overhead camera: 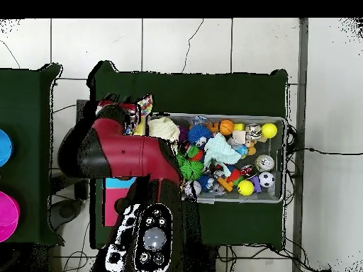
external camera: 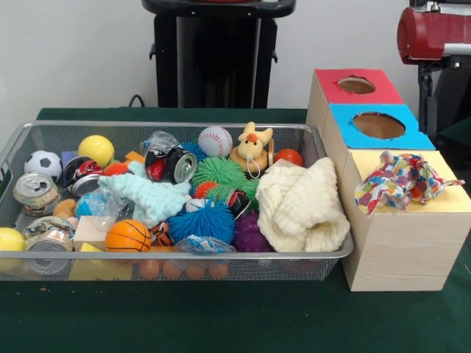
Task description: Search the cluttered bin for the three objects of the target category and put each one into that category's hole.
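We found one dotted cloth (external camera: 401, 181) lying crumpled on the yellow box (external camera: 401, 235), covering its hole rather than dropped through, no other dotted cloth visible in the bin (external camera: 184, 126), and the hand hidden, so we could not tell its state.

One wire-mesh bin (external camera: 324, 257) sits at the lower left of the front view, with three wooden boxes at the right: one red-topped (external camera: 327, 88), one blue-topped (external camera: 346, 129), one yellow-topped (external camera: 456, 200). One polka-dot cloth (external camera: 401, 180) shows, one cream waffle-knit cloth (external camera: 302, 206), one mint fuzzy cloth (external camera: 151, 195). At least three cans show, one at the far left (external camera: 34, 193). Two yellow balls show, one at upper left (external camera: 96, 149).
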### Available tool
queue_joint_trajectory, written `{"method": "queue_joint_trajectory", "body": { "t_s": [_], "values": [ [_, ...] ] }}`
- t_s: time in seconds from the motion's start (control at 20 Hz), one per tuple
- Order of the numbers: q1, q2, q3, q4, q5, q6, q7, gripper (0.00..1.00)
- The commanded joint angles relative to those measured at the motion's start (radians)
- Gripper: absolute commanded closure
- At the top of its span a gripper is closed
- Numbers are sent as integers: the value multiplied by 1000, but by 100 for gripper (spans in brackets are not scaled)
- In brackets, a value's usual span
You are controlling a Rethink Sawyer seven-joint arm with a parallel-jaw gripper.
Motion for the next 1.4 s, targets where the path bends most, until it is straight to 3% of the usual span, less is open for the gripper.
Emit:
{"method": "queue_joint_trajectory", "body": {
  "t_s": [0.05,0.4,1.4],
  "values": [
    [-23,43,-10,54,-51,20,112,0],
    [-24,49,-28,25,-72,46,80,0],
    [-12,63,-42,0,-91,52,98,0]
  ]
}}
